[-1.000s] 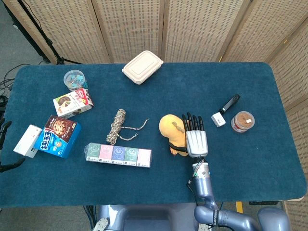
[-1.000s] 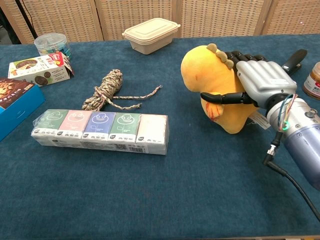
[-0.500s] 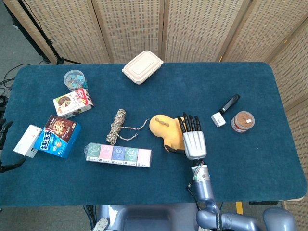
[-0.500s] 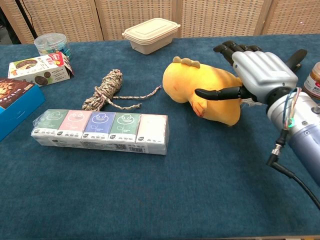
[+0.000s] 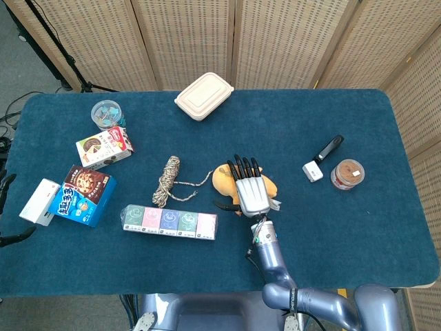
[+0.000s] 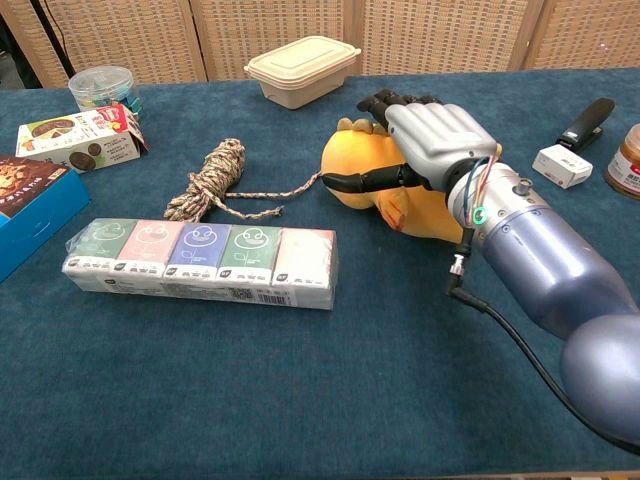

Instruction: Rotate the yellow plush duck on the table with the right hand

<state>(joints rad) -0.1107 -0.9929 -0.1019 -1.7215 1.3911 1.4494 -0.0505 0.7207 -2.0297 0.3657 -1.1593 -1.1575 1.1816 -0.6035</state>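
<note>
Swung further left since a moment ago, the soft yellow plush duck [image 5: 224, 181] lies flat under the right hand [image 5: 250, 193], whose fingers clasp its rounded body.

Your right hand [image 5: 251, 193] lies palm down, fingers [image 6: 392, 101] stretched forward and spread, thumb out to the side. Your right forearm [image 6: 545, 262] angles back toward the near edge.

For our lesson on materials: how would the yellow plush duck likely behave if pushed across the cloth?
The plush duck looks soft, so it would probably squash under the right hand. It lies flat, so it seems unlikely to roll. The table cloth looks fuzzy, so it may drag.
</note>
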